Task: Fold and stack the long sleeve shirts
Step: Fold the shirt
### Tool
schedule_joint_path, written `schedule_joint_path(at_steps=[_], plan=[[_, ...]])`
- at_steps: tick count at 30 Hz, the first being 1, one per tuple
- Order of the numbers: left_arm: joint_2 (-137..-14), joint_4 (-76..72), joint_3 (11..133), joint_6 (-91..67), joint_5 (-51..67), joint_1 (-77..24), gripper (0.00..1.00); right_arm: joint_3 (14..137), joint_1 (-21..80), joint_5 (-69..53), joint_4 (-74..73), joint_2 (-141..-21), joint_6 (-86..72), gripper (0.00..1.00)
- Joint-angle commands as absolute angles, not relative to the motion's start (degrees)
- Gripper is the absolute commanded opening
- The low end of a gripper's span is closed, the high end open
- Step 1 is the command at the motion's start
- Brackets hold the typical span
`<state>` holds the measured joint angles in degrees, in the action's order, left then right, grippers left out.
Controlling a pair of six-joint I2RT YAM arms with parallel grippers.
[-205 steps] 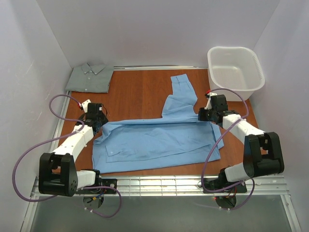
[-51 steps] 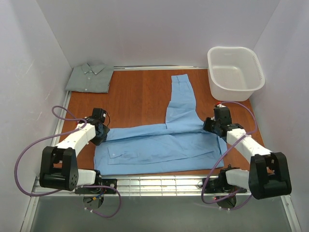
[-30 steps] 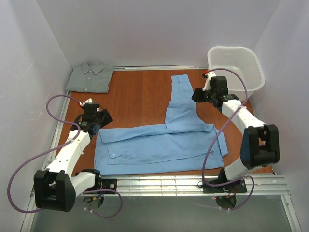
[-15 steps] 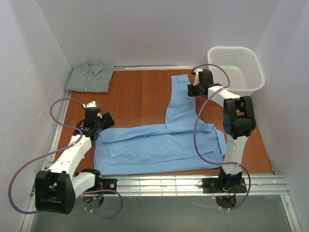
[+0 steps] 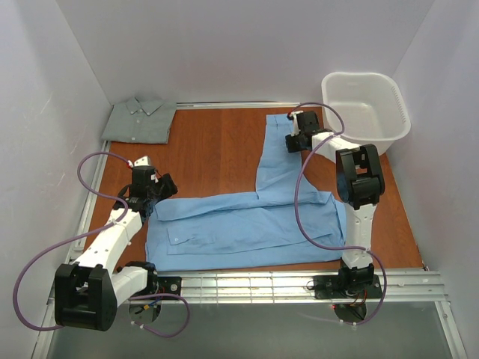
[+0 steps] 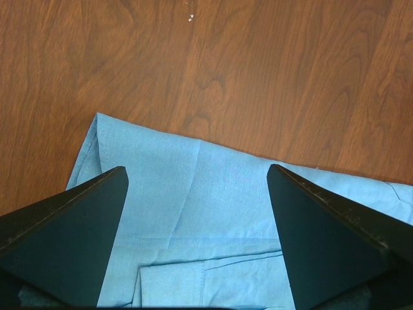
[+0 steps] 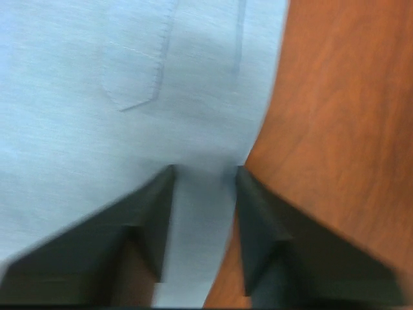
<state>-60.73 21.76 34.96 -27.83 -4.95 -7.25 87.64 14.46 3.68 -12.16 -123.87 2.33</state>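
A light sky-blue long sleeve shirt [image 5: 247, 221] lies flat across the near half of the table, one sleeve [image 5: 277, 149] stretching toward the back. A grey-green shirt [image 5: 138, 120] sits folded in the far left corner. My left gripper [image 5: 152, 197] hovers open over the blue shirt's left corner [image 6: 213, 219], fingers wide apart in the left wrist view [image 6: 197, 171]. My right gripper [image 5: 293, 139] is at the far end of the sleeve. In the right wrist view it [image 7: 205, 169] straddles the sleeve's right edge [image 7: 129, 97], jaws narrow but apart; the picture is blurred.
A white plastic basket [image 5: 364, 74] stands at the back right, just right of my right gripper. Brown wooden tabletop [image 5: 217, 149] lies between the two shirts. White walls close in the left, back and right sides.
The right arm swung from the blue shirt's right edge up to the far end of the sleeve, and its jaws narrowed. The left gripper backed off slightly to the shirt's left corner, staying open.
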Motion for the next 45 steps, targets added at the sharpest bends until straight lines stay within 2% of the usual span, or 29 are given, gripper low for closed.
schedule_joint_path(at_steps=[1, 4, 10, 15, 21, 25, 31, 36, 41, 44, 45], plan=[[-60.2, 20.7, 35.0, -27.1, -5.4, -7.0, 0.83, 88.9, 15.5, 2.8, -19.1, -126.4, 3.1, 0.23], [-59.9, 20.7, 34.9, -27.2, -5.3, -7.0, 0.83, 88.3, 15.6, 2.5, -19.5, -125.7, 3.0, 0.02], [-59.6, 20.5, 34.9, -27.2, -5.2, -7.1, 0.82, 92.5, 16.0, 3.4, -21.1, -119.0, 4.1, 0.01], [-59.1, 20.5, 34.9, -27.2, -5.5, -7.1, 0.82, 91.0, 18.0, 2.9, -22.3, -106.0, 3.5, 0.01], [-58.5, 20.5, 34.9, -27.1, -6.0, -7.1, 0.82, 75.7, 25.6, -1.8, -25.2, -86.2, -1.1, 0.01], [-58.3, 20.6, 34.9, -27.1, -6.1, -7.1, 0.82, 63.7, 33.7, -12.2, -26.5, -70.3, -5.1, 0.01], [-58.3, 20.5, 34.8, -26.9, -5.7, -7.1, 0.82, 51.3, 42.7, -28.3, -28.2, -56.8, -10.0, 0.01], [-58.4, 20.4, 34.6, -26.8, -4.8, -7.1, 0.82, 46.0, 50.9, -39.2, -28.9, -55.6, -11.5, 0.01], [-57.7, 20.0, 34.3, -26.6, -3.6, -7.1, 0.82, 48.5, 64.5, -42.0, -29.9, -62.0, -10.8, 0.01], [-58.1, 19.9, 34.1, -26.5, -3.2, -7.1, 0.82, 51.1, 69.0, -41.7, -31.2, -66.3, -8.4, 0.11], [-58.2, 19.9, 34.2, -26.5, -3.3, -7.1, 0.82, 51.5, 69.0, -39.1, -32.2, -67.0, -7.9, 0.22]])
